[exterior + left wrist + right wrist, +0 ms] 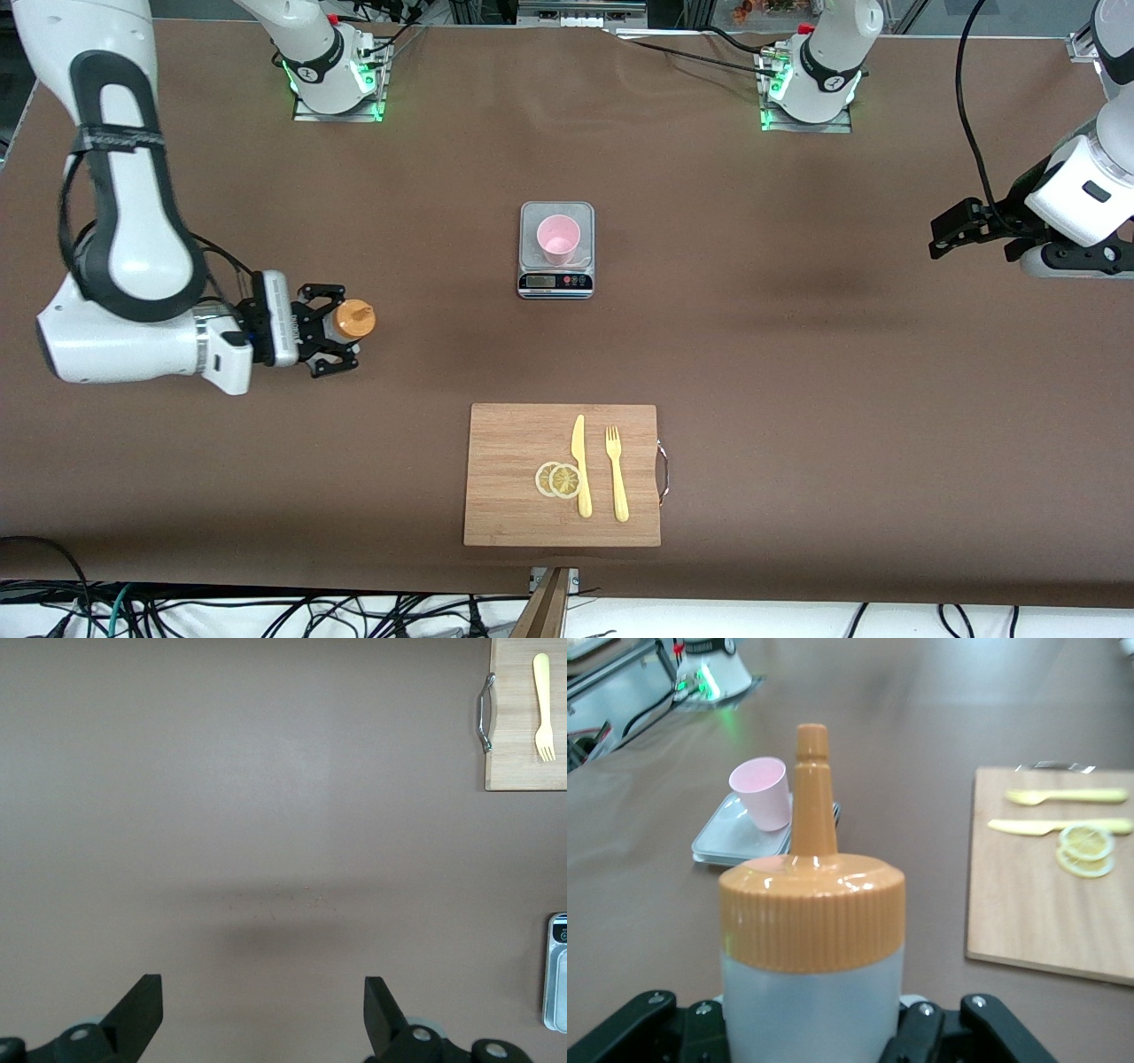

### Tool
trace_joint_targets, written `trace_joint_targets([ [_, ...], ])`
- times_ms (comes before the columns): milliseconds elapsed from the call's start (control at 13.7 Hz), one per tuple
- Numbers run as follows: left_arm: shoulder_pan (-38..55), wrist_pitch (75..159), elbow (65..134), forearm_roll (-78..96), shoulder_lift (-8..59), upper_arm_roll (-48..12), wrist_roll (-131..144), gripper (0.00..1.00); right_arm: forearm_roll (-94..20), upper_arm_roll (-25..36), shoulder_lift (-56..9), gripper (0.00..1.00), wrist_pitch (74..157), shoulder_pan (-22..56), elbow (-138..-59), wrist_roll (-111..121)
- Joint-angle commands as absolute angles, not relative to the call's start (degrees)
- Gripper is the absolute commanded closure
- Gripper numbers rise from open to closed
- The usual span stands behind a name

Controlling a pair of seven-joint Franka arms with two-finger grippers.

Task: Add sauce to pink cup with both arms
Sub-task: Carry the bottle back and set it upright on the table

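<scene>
Sauce: translucent whitish squeeze bottle with orange cap and nozzle (pixel 351 321), upright, pinched in the right gripper (pixel 335 344) at the right arm's end of the table (pixel 797 354).
Pink cup: pale pink plastic cup (pixel 558 239) upright on the grey scale (pixel 555 276), mid-table, toward 3 o'clock from the bottle in the front view.
Left gripper (pixel 946 232): fingers spread, holding nothing, over the left arm's end; waiting.
Board: wooden cutting board (pixel 514 496), at 6 o'clock from the scale, carries 2 lemon slices (pixel 558 479), yellow knife (pixel 581 465), yellow fork (pixel 616 472).

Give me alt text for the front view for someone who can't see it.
The right gripper is shut on the sauce bottle over the right arm's end of the table. The pink cup stands on a scale, and a cutting board nearer the camera holds utensils. The left gripper waits open over its own end.
</scene>
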State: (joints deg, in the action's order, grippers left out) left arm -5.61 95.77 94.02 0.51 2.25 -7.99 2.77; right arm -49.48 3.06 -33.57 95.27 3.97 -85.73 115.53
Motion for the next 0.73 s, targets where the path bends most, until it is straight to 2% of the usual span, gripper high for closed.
trace_joint_targets([
  [0, -6.1, 95.2, 92.4, 1.7, 3.0, -8.2, 1.3, 0.0, -56.9, 2.1, -36.7, 1.0, 91.0, -1.6, -86.8, 123.1],
  [146, -6.1, 95.2, 92.5, 1.7, 3.0, -8.2, 1.3, 0.0, -61.0, 2.1, -40.4, 1.0, 88.3, -4.9, -86.8, 128.9],
  [656, -6.1, 95.2, 92.4, 1.7, 3.0, -8.2, 1.3, 0.0, -64.2, 2.1, -47.4, 1.0, 84.3, -12.4, -87.1, 140.3],
])
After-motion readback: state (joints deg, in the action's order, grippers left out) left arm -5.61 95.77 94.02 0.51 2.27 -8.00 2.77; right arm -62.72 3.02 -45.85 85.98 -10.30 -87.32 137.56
